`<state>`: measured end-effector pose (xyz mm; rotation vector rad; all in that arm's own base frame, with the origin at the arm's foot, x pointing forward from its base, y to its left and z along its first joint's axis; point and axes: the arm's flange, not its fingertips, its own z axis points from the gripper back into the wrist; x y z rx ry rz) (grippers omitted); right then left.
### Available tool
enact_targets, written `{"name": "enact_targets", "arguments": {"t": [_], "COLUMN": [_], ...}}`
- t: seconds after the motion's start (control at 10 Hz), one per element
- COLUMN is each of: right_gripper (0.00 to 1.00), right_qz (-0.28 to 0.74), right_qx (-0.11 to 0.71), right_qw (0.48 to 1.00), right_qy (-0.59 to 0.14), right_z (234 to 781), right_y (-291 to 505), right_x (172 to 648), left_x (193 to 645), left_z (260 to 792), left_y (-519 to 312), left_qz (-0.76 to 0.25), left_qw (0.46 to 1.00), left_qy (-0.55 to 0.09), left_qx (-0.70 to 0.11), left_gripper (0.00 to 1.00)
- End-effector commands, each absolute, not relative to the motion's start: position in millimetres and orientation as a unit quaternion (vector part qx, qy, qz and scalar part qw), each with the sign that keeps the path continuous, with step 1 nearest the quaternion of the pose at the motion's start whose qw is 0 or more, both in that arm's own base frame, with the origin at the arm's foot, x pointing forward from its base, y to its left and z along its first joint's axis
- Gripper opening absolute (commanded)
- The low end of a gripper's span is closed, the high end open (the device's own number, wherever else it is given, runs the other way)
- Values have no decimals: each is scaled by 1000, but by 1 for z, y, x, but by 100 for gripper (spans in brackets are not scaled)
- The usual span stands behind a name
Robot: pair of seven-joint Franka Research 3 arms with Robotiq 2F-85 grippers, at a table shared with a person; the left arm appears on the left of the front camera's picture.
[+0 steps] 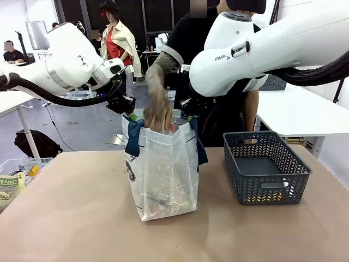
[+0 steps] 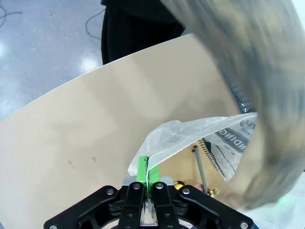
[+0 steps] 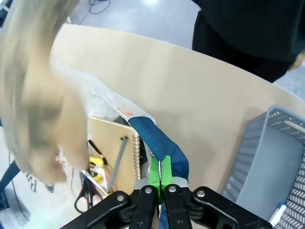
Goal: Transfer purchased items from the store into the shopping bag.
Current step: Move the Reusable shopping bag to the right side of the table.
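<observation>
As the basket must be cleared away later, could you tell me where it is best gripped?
I would grip the dark grey basket at the bar above the cut-out handle in its near wall, from above: it stands upright, and that slot leaves a thin edge to pinch.

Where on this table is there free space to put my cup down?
The tabletop is bare left of the shopping bag, along the near edge, and in the strip between bag and grey basket. The bag's mouth is crowded: left gripper, right gripper and the person's hand.
</observation>
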<state>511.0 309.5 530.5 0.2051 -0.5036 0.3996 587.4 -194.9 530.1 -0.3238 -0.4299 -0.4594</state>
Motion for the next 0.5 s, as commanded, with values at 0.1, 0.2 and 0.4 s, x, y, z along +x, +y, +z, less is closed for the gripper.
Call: {"name": "enact_targets", "arguments": {"t": [0.1,0.2,0.4], "right_gripper": [0,0,0], "right_qz": [192,192,192], "right_qx": [101,101,101], "right_qw": [944,944,944], "right_qy": [-248,-248,-248], "right_z": [532,532,532], "right_y": [307,307,307], "right_x": [512,512,512], "left_x": [586,586,586], "left_z": [531,531,531], "left_y": [-191,-191,-191], "left_qz": [-217,-217,-217], "left_qw": [941,941,941], "left_qy": [-209,-209,-209], "left_qx": [-156,-156,-156], "left_gripper": [0,0,0]}}
